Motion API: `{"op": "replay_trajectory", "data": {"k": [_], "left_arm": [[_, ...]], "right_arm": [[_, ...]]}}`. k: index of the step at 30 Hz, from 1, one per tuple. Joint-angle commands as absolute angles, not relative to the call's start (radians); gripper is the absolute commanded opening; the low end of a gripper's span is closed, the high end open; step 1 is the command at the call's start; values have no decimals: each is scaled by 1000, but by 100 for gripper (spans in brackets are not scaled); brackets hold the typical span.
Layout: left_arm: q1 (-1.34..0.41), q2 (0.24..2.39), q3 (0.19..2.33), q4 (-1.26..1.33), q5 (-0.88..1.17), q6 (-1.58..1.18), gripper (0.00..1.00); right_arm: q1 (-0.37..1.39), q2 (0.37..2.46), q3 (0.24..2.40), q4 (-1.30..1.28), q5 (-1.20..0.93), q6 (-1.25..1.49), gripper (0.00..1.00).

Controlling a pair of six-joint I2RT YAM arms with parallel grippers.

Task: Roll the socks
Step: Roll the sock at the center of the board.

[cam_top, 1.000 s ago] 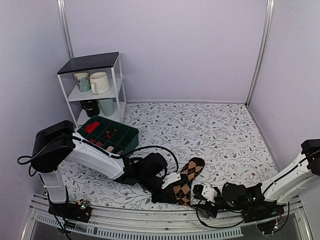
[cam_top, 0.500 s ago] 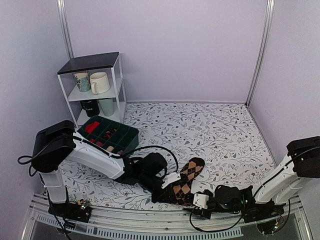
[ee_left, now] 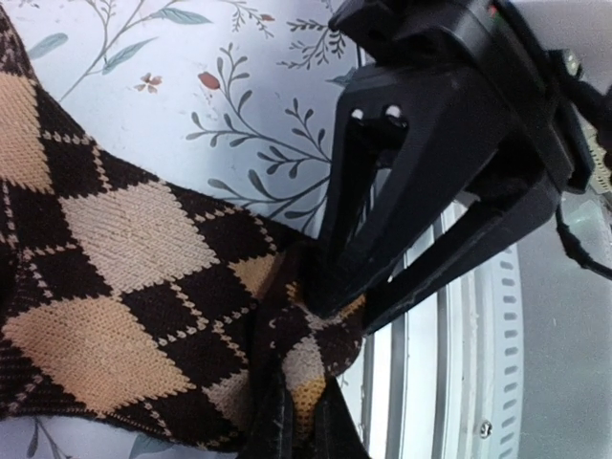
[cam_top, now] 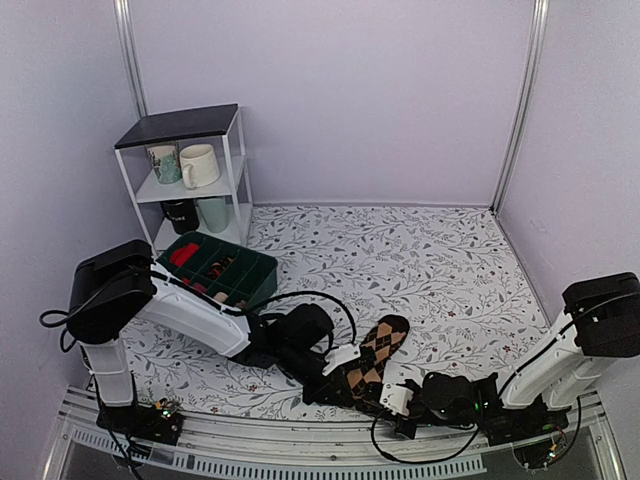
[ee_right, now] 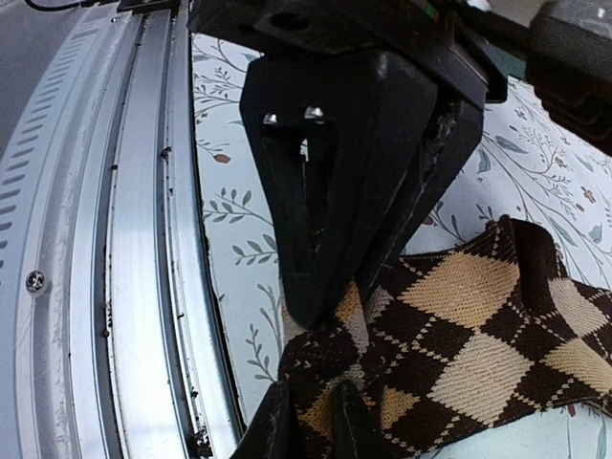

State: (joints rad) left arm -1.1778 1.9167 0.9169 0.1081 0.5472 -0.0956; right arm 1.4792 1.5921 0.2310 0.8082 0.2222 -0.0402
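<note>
Clearly risks stretching or dropping the socks [cam_top: 378,348], laid out at lower centre of the overhead view, through opposed pulls, with left gripper [ee_left: 295,421] pinched tight and right gripper [ee_right: 308,416] still closing on one hem corner.

The right gripper [cam_top: 393,399] has slid left to the near end of the socks [cam_top: 376,352]; a second ago it hung farther right, clear of the fabric. Its jaws, then apart, have narrowed onto the argyle hem, close against the left gripper [ee_left: 292,426]. Behind it, the right arm [cam_top: 560,360] has stretched out low, its black elbow swung in from the frame's right edge.
</note>
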Motion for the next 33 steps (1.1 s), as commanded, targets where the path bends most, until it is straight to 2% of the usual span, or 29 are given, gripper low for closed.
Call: {"op": "replay_trajectory", "data": {"k": [1,3,4,7,9,11,14,17,21,24,33], "left_arm": [[-1181,1990,865,-22,502,-95,0],[-1182,1977,852,-2,488,-92,0],[-1183,1947,845,14,469,-92,0],[-1185,1868,803,79,375,-78,15],[-1189,1799,764,155,293,-52,19],[-1201,1714,702,265,187,-12,31],[-1230,1587,585,492,97,82,35],[-1256,1512,475,677,101,189,40],[-1290,1558,449,762,78,313,46],[-1317,1631,494,747,82,395,47],[-1349,1787,620,672,152,487,47]], "right_arm": [[1486,1646,249,678,217,84,8],[1486,1644,253,650,226,123,0],[1485,1637,250,640,229,147,0],[1473,1595,223,628,206,213,0],[1459,1565,204,610,185,284,0],[1439,1539,194,579,161,340,0],[1389,1501,185,550,86,419,0],[1341,1471,176,536,-9,482,0],[1261,1459,165,526,-153,561,0],[1214,1475,163,523,-230,593,0],[1176,1512,173,523,-297,621,0]]}}
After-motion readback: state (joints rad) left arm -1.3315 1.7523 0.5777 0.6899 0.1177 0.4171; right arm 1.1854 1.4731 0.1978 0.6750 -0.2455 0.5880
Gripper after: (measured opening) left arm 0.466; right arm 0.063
